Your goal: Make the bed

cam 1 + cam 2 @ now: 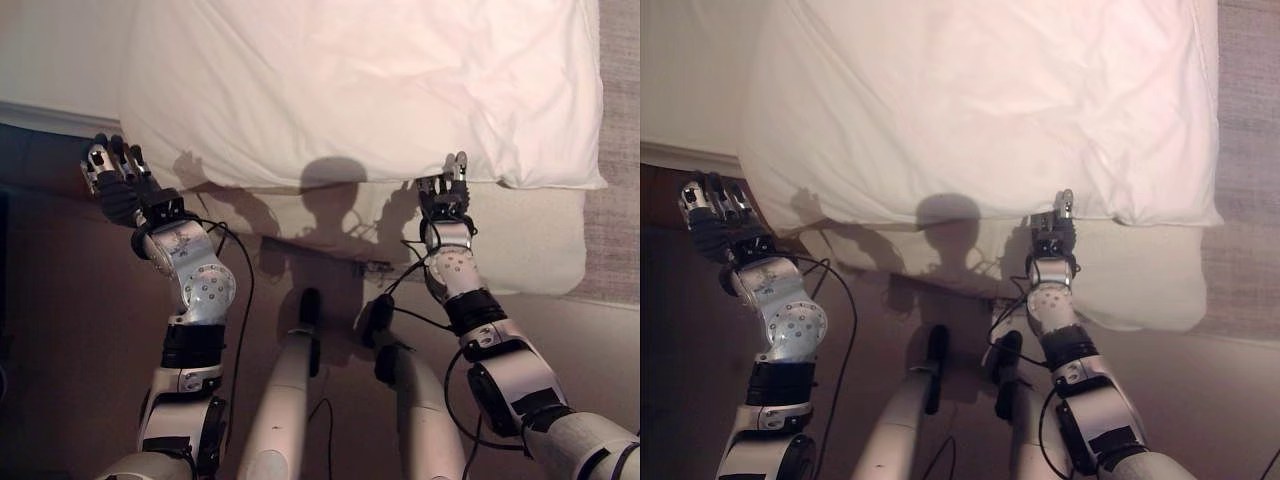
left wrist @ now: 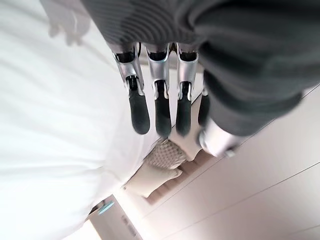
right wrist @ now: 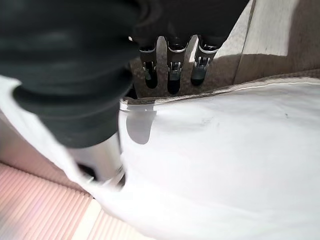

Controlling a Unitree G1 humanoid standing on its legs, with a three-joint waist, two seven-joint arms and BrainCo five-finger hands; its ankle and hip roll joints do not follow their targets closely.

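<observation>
A white duvet (image 1: 360,90) lies spread over the bed, its near edge running across in front of me. My right hand (image 1: 445,200) is at that edge right of the middle. In the right wrist view its thumb (image 3: 138,125) lies on top of the duvet (image 3: 225,160) and its curled fingers (image 3: 170,75) sit just past the hem, closing on it. My left hand (image 1: 118,178) is raised just beside the duvet's near left corner. Its fingers (image 2: 160,105) are straight and hold nothing, with the duvet (image 2: 50,125) next to them.
Below the duvet's hem the pale mattress side (image 1: 530,245) shows, jutting out at the right. A grey textured surface (image 1: 622,150) runs along the bed's right side. Past the left hand lie a patterned cushion (image 2: 167,155) and a pillow (image 2: 150,181).
</observation>
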